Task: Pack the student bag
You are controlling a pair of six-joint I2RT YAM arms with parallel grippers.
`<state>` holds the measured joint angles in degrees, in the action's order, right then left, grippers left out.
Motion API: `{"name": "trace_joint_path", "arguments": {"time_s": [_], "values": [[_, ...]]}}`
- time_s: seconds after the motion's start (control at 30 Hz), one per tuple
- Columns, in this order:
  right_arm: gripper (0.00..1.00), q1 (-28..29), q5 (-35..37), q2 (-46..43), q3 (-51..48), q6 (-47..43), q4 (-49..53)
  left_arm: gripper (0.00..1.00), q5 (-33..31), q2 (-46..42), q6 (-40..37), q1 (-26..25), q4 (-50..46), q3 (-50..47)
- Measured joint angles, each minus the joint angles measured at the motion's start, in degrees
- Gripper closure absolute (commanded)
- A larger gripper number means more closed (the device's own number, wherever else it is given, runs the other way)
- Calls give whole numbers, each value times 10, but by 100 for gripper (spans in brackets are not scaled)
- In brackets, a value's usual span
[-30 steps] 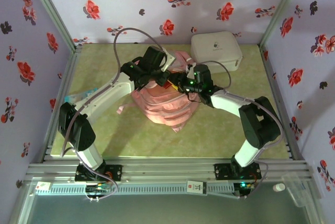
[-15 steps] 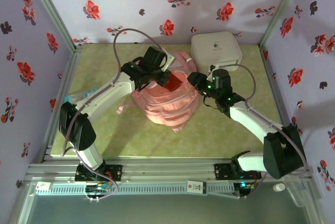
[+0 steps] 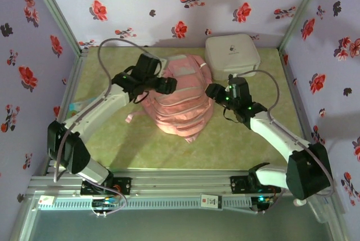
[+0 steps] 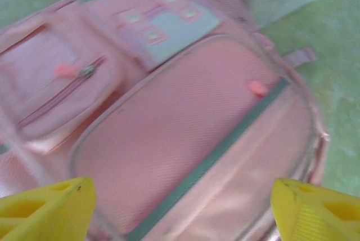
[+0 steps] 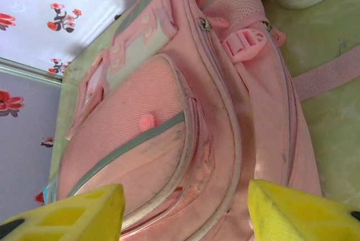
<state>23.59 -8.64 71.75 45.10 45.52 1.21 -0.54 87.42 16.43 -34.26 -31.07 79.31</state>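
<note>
The left gripper [image 3: 167, 85] has opened wide and drawn back leftward. The right gripper [image 3: 213, 91] has pulled off to the right of the bag [image 3: 181, 106], which now lies flatter.

Pale lilac paper with red and dark flowers on all sides: back wall [image 3: 169, 4] at 12 o'clock, left wall [image 3: 28, 55] at 9, right wall [image 3: 337, 55] at 3. Mottled yellow-green mat [image 3: 225, 146] as floor. Aluminium rail [image 3: 180, 183] across 6 o'clock. Lighting even.
</note>
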Motion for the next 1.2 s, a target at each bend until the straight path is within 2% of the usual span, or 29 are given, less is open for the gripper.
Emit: {"name": "trace_joint_path", "arguments": {"time_s": [0.2,0.3,0.4,0.53,0.73,0.9,1.03,1.2], "values": [[35,0,-55,76,28,-10,4,25,75,-7,104,113,51,-100],[35,3,-77,102,39,-12,4,30,117,10,137,144,70,-115],[38,5,-93,122,49,-15,3,37,148,36,157,151,92,-115],[43,7,-108,144,56,-16,-3,57,175,72,173,153,101,-109],[52,8,-120,176,71,-21,-13,66,220,116,189,156,107,-88],[64,8,-124,220,102,-40,-19,86,242,117,202,159,119,-89],[68,8,-126,274,134,-62,-19,92,251,114,223,169,150,-106],[65,8,-139,345,213,-105,-20,96,249,94,258,186,197,-148]]}}
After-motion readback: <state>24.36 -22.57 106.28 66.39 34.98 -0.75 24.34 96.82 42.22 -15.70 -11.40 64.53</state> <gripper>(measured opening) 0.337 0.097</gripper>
